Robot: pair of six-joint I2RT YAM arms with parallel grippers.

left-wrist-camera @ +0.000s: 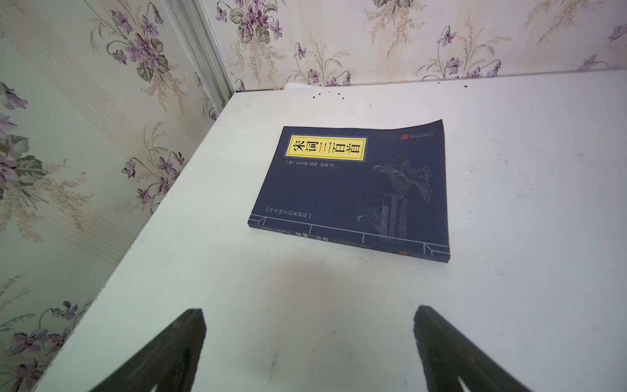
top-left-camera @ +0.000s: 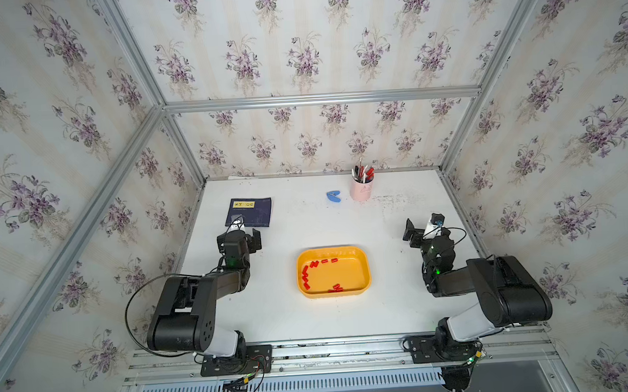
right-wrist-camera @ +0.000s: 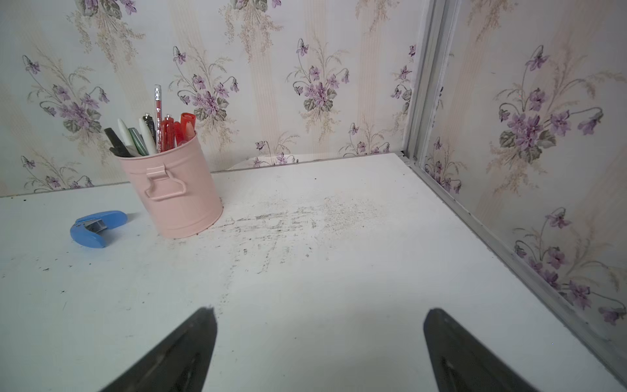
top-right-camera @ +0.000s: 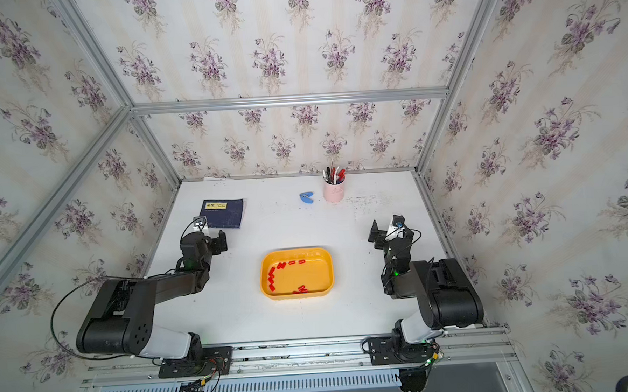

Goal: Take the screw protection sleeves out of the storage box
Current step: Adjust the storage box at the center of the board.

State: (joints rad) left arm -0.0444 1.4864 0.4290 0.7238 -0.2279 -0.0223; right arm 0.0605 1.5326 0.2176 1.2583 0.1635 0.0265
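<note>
The storage box [top-left-camera: 368, 271] stands in the middle of the table [top-left-camera: 281, 314] with bare surface on all four sides, so the way to it is open from the left and from the right. Its raised rim is the only wall around the screw protection sleeves [top-left-camera: 305, 275]. Most of them lie close along this wall, where the room beside them seems small. A book [top-left-camera: 249, 211], a small blue tool [top-left-camera: 334, 196] and a pink cup [top-left-camera: 360, 192] stand toward the far edge, well apart from the box.

You worked in a robot test cell: floral wallpaper panels [top-left-camera: 299, 52] set in bare aluminium framing [top-left-camera: 319, 99] around a white table [top-left-camera: 274, 315], left arm [top-left-camera: 186, 308] and right arm [top-left-camera: 506, 294] bolted to a rail [top-left-camera: 348, 350] at lower frame.
</note>
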